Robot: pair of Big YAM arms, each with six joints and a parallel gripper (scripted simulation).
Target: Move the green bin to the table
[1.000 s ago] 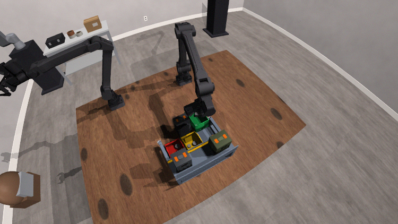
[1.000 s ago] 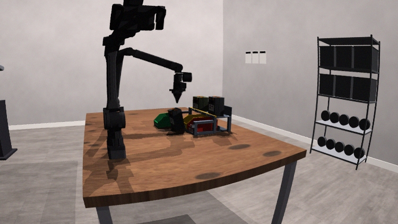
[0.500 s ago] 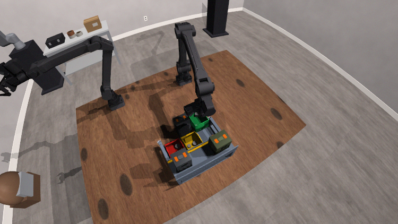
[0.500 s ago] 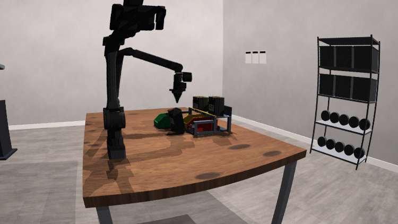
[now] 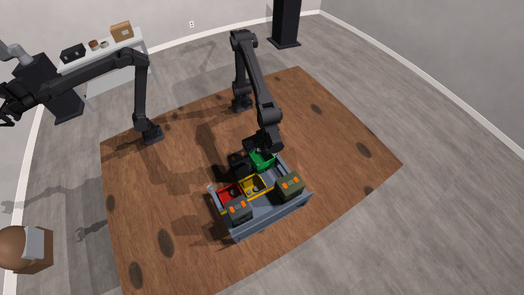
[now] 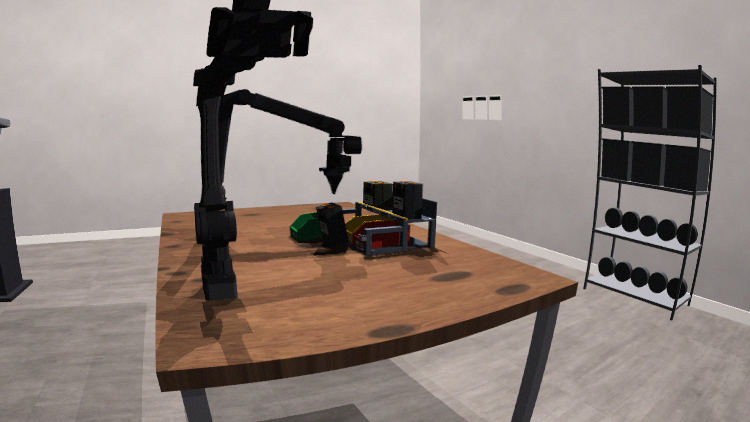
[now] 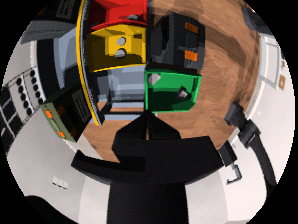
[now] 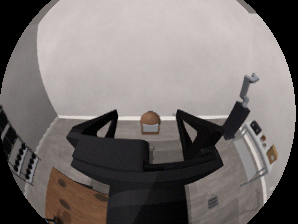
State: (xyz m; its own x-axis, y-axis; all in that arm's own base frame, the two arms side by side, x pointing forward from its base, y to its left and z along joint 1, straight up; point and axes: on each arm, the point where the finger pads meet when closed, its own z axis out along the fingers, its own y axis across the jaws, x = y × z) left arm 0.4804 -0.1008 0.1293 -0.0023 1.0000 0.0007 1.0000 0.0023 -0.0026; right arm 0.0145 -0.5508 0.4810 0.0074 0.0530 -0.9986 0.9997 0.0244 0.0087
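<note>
Green bin (image 5: pixel 263 163) (image 6: pixel 304 228) (image 7: pixel 170 100) was placed at shelf (image 5: pixel 263 224) (image 6: pixel 404 236) (image 7: pixel 117 85) front, long axis pointed outward. Right gripper (image 5: pixel 8 116) (image 6: pixel 259 32) (image 8: pixel 147 111), spread wide, was held well away; left gripper (image 5: pixel 253 142) (image 6: pixel 334 192) (image 7: pixel 147 114), closed on nothing, was poised nearer, above bin's shelf-side end.
</note>
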